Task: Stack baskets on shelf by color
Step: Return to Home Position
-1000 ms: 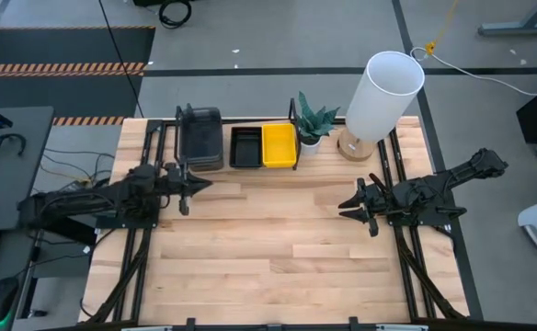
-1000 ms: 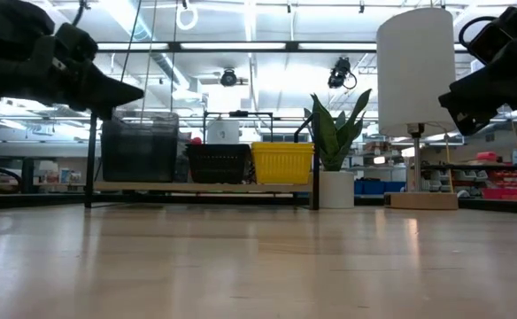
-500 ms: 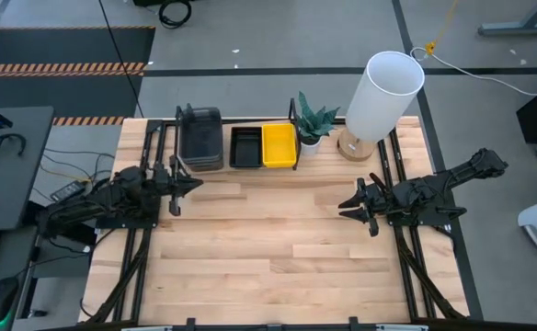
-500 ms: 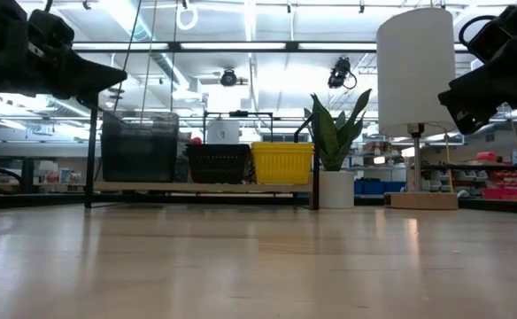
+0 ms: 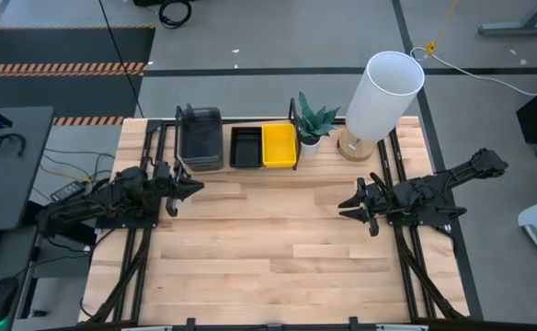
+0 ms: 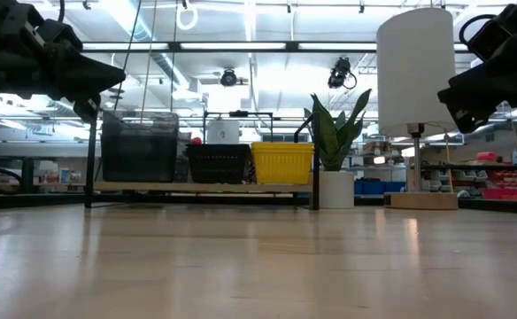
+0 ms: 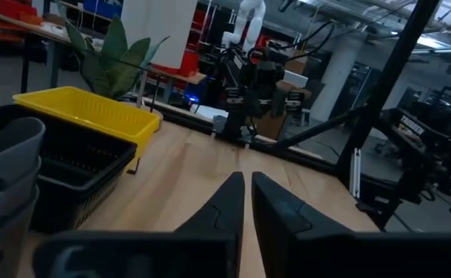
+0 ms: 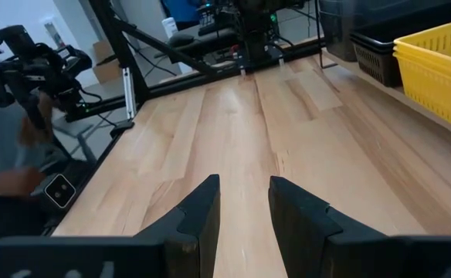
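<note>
While clenched, left claw (image 5: 196, 184) near shelved baskets (image 5: 245, 147); right claw (image 5: 345, 206) released, well apart.

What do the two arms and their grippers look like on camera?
The left arm and right arm are matte black, built of chunky jointed segments. The left gripper and right gripper each have two flat dark fingers tapering to pointed tips. Some markings show.

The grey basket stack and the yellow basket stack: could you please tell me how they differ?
The grey basket stack stands taller and wider than the yellow basket stack. The grey one sits at the shelf's left end, the yellow one at the end beside the plant. Both rest on the shelf, flanking the black baskets.
</note>
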{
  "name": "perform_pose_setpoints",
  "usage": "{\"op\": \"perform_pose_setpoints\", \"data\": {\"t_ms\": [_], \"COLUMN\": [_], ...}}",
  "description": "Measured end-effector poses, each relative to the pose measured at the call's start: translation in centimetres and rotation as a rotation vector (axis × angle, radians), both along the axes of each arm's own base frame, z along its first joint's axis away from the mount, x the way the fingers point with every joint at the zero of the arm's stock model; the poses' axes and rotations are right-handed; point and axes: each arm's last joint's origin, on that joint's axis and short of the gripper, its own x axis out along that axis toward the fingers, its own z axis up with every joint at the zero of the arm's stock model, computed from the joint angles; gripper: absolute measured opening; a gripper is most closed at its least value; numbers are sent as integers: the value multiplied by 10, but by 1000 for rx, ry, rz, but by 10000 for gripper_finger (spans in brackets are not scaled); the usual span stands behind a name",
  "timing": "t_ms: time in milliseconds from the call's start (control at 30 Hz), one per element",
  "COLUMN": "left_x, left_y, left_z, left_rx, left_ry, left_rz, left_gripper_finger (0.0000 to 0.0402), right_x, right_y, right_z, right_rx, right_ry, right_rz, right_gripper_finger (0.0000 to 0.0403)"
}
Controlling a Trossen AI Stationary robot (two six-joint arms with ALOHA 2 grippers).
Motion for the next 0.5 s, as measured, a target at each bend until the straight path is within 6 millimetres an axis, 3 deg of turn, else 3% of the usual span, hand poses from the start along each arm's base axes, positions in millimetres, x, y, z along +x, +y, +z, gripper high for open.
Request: {"op": "perform_pose_setpoints", "data": {"t_ms": [500], "left_x": [0], "left_y": [0], "left_z": [0], "left_rx": [0], "left_ry": [-1], "left_rz": [0], "left_gripper_finger": [30], "right_x": [0], "right_y": [0], "right_z": [0], "right_rx": [0], "right_ry": [0], "right_rz": [0], "right_gripper_finger": [119]}}
